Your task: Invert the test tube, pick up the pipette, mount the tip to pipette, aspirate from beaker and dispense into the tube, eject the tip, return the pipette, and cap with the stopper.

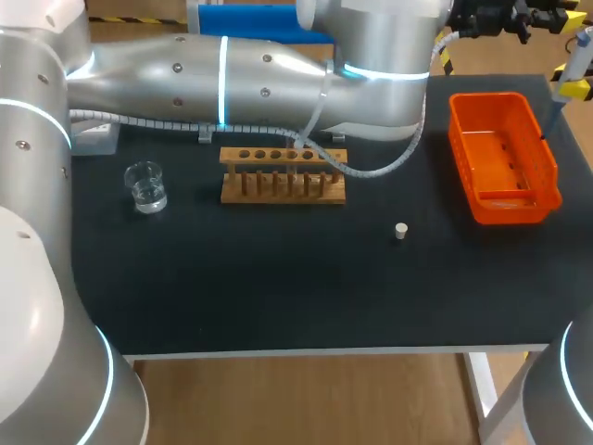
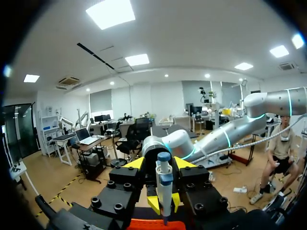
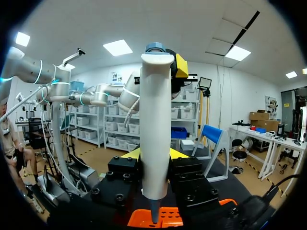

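The white pipette [image 3: 155, 124] stands upright, and my right gripper [image 3: 154, 154] is shut on its body. Its dark lower end hangs over the orange basket [image 3: 169, 218]. In the head view the pipette [image 1: 578, 54] is at the far right edge, beyond the basket [image 1: 533, 139]. My left arm reaches across the back of the table. Its gripper [image 2: 160, 164] is open and drawn back from the blue top of the pipette [image 2: 164, 184]. A yellow fingertip [image 3: 181, 65] of that gripper shows beside the pipette's head. The cork stopper [image 1: 400, 231] lies on the mat. The glass beaker [image 1: 145, 186] stands at the left.
A wooden tube rack [image 1: 283, 174] stands mid-table, partly crossed by my left arm's grey cable [image 1: 371, 169]. The black mat [image 1: 278, 287] spreads in front of the rack. A pale block [image 1: 93, 137] sits at the back left.
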Motion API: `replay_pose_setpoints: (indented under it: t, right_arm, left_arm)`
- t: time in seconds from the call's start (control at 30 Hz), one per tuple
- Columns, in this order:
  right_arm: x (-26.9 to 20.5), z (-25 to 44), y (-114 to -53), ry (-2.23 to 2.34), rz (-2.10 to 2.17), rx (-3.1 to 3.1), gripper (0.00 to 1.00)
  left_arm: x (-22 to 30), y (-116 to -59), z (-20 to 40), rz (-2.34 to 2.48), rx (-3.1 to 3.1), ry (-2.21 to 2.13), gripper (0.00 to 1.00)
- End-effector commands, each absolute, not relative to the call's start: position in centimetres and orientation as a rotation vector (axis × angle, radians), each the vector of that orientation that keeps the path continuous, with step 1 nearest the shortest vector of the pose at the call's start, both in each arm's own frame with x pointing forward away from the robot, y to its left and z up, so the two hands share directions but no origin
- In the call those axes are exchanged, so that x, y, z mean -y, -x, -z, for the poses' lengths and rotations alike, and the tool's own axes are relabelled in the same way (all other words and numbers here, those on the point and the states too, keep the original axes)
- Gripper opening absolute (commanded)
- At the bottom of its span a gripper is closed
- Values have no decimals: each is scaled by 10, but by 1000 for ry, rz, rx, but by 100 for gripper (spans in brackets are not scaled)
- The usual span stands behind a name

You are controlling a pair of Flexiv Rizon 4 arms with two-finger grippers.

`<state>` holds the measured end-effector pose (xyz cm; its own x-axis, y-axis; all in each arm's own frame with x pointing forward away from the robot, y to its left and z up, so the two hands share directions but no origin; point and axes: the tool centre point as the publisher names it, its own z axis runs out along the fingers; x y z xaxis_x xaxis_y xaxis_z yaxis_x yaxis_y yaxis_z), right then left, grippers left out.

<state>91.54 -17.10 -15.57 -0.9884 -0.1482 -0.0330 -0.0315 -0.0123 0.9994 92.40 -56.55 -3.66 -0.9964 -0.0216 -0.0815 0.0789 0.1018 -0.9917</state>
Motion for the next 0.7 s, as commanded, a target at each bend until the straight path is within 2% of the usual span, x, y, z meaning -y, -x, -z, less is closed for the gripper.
replay_pose_setpoints:
  t: [0.03,0.37,0.7]
  right_arm:
    - [171,155,-916,-197,2166,2150,0]
    - [171,155,-916,-197,2166,2150,0]
    - [171,155,-916,-197,2166,2150,0]
  left_arm:
    - [542,-928,27,2036,-2347,-131,100]
    - [492,-923,22,2005,-2397,-215,100]
    - [432,-905,44,2036,-2385,-132,100]
